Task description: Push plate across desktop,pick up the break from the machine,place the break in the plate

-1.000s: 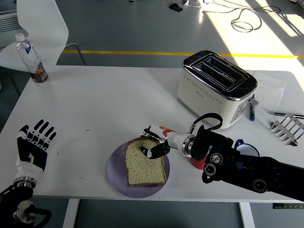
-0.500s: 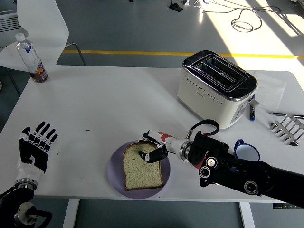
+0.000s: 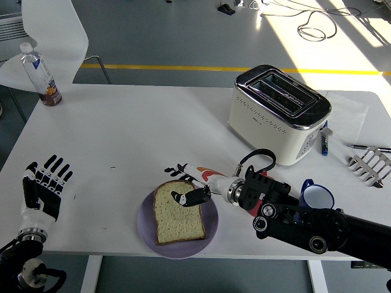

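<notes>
1. Since the bread (image 3: 178, 213) already lies flat in the purple plate (image 3: 211, 224) near the tabletop's near edge, the head view suggests the placing is all but done: the right hand (image 3: 189, 185) has opened and let go, its thumb over the slice and its fingers beyond the top edge.
2. Behind, toward the far right corner, stands the toaster (image 3: 278, 113), slots empty.
3. Hovering at the near left corner, the left hand (image 3: 43, 189) is spread and holds nothing.

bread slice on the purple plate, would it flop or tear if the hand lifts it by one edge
The pale square bread slice looks thin and soft, so it would probably sag. The right hand's fingertips are spread past its top edge; pinching there might dent or tear it. It likely weighs little, and lies flat on the round purple plate.
</notes>
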### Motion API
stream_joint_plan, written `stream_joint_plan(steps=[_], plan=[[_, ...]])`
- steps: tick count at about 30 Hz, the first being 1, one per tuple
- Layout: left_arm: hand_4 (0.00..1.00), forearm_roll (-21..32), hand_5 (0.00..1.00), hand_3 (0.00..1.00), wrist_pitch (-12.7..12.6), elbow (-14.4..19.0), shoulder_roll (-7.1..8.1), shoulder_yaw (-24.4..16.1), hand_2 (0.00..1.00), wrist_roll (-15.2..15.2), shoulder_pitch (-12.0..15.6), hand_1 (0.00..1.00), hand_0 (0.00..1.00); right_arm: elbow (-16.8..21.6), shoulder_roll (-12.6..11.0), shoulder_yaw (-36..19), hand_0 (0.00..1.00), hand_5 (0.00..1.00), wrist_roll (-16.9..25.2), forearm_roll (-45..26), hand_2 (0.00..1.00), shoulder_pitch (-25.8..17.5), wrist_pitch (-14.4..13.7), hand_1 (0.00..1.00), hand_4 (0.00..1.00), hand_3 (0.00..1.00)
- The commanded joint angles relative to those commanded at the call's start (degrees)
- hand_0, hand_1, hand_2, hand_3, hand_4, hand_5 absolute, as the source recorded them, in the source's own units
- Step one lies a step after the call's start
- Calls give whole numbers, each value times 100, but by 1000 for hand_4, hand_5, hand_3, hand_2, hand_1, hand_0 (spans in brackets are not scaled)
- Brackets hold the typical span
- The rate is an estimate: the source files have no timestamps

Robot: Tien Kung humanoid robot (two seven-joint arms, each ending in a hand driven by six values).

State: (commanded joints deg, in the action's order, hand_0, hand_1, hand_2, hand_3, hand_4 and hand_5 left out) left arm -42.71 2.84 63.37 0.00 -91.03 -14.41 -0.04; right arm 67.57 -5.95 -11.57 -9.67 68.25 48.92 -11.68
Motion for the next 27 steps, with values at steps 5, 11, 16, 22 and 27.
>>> stream_joint_plan(steps=[5, 11, 16, 22, 27], plan=[[528, 3, 998, 734, 0, 10, 0, -23, 812, -6, -20, 778, 797, 26, -30, -121, 888, 303, 83, 95, 972, -30, -126, 875, 685, 951], [528, 4, 998, 734, -1, 21, 0, -36, 813, -6, -30, 777, 797, 249, -116, -496, 891, 314, 237, 191, 967, -121, -328, 876, 697, 941], [530, 6, 998, 734, -1, 43, 0, -46, 813, -10, -41, 777, 796, 928, -358, -1285, 866, 308, 776, 71, 915, -436, -287, 832, 683, 895], [529, -16, 998, 734, -42, 73, 0, -77, 811, -16, -68, 776, 795, 1917, -694, -2496, 839, 353, 1433, -769, 847, -981, -179, 819, 646, 833], [529, -69, 998, 734, -62, 151, 0, -84, 811, -16, -76, 776, 795, 2590, -933, -3655, 839, 353, 2031, -1825, 847, -1721, -326, 819, 646, 833]])
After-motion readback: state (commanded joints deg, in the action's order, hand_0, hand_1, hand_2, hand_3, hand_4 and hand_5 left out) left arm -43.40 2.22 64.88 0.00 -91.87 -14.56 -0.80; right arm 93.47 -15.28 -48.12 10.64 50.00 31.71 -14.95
